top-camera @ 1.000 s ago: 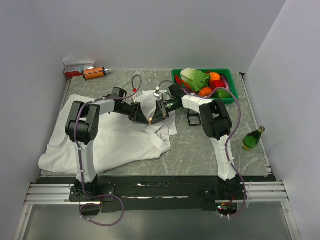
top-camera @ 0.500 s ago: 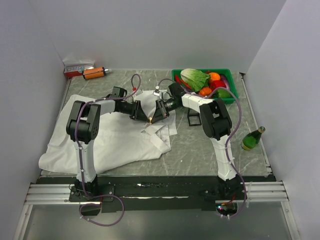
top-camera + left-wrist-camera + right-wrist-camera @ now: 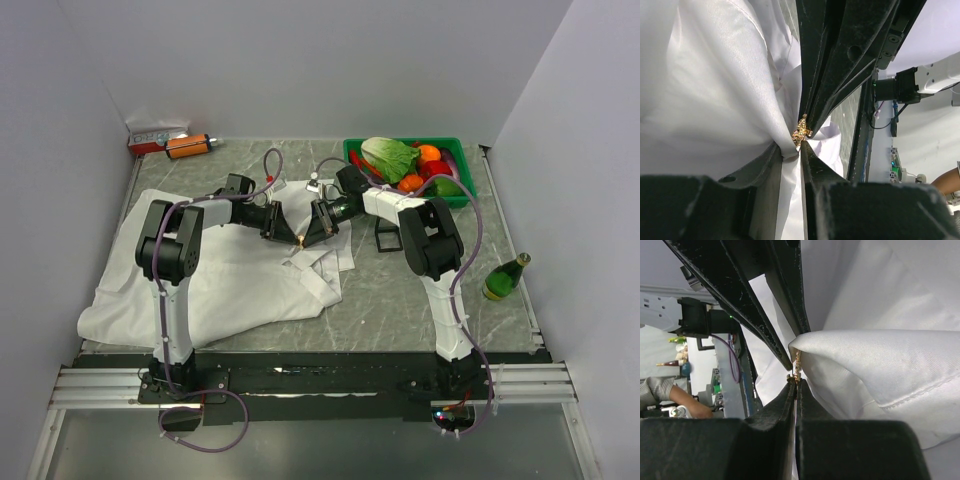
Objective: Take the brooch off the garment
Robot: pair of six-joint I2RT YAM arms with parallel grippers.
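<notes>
A white shirt (image 3: 220, 280) lies crumpled on the grey table. The tiny gold brooch (image 3: 300, 241) sits on a raised peak of cloth between my two grippers. In the left wrist view my left gripper (image 3: 794, 149) is shut on a fold of the shirt (image 3: 715, 100) just below the brooch (image 3: 801, 131). The right gripper's fingers (image 3: 840, 65) come in from the side onto the brooch. In the right wrist view my right gripper (image 3: 796, 382) is shut on the lower end of the brooch (image 3: 798, 364), beside the shirt's peak (image 3: 880, 365). In the top view the left gripper (image 3: 289, 232) and the right gripper (image 3: 309, 232) meet tip to tip.
A green bin (image 3: 452, 146) of vegetables stands at the back right, just behind the right arm. A green bottle (image 3: 503, 277) lies at the right edge. An orange object (image 3: 188, 146) and a red and white box (image 3: 155, 138) sit at the back left. A small black frame (image 3: 388, 236) stands beside the right arm.
The left gripper has just closed; the right gripper stays pinched at the same spot. The left arm has shifted very slightly to the right; the cloth peak and the brooch have hardly moved.
</notes>
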